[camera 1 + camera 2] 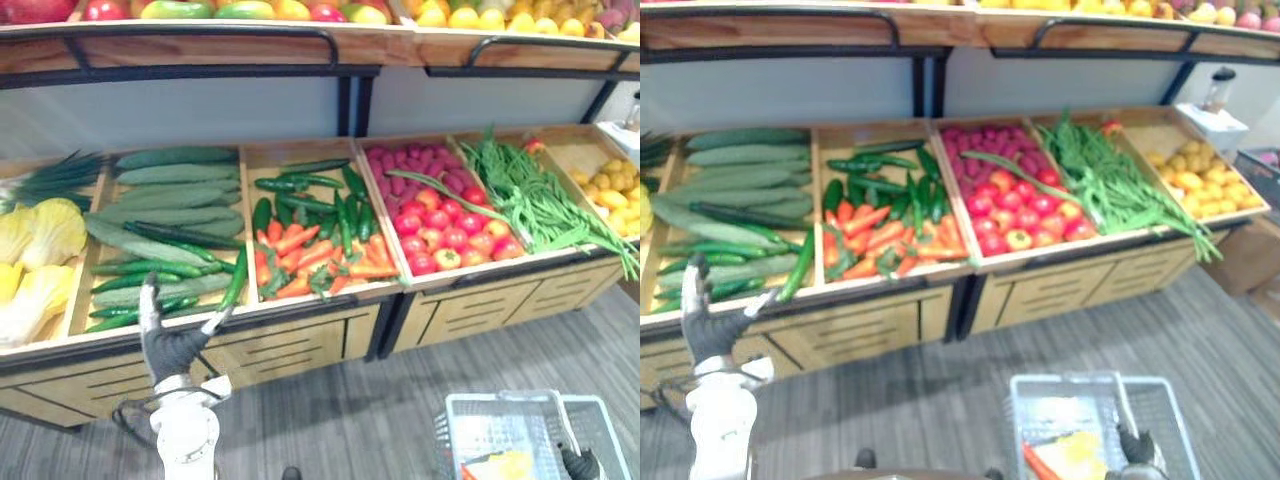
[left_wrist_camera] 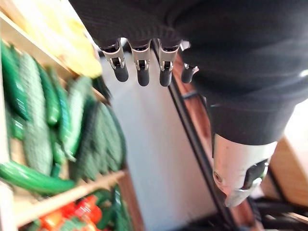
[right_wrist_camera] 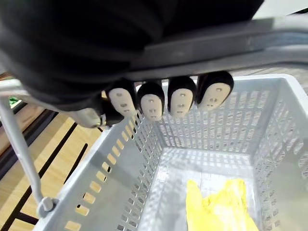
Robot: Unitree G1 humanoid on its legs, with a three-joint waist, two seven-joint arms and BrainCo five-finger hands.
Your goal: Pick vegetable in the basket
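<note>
My left hand (image 1: 170, 348) is raised in front of the cucumber bin (image 1: 165, 215), fingers straight and apart, holding nothing. In its wrist view the fingers (image 2: 140, 67) point toward the pale wall beside the cucumbers (image 2: 36, 125). My right hand (image 1: 578, 464) sits low at the right, its fingers (image 3: 168, 98) curled round the grey handle (image 3: 231, 45) of a pale plastic basket (image 1: 500, 398). A yellow vegetable (image 3: 216, 207) lies in the basket, and an orange carrot (image 1: 1036, 463) shows beside it.
A wooden stall holds bins of pale cabbage (image 1: 35, 250), green peppers over carrots (image 1: 320, 262), red tomatoes (image 1: 450, 235), green beans (image 1: 535, 195) and yellow fruit (image 1: 612, 190). An upper fruit shelf (image 1: 200, 40) overhangs the bins. Grey floor lies before the stall.
</note>
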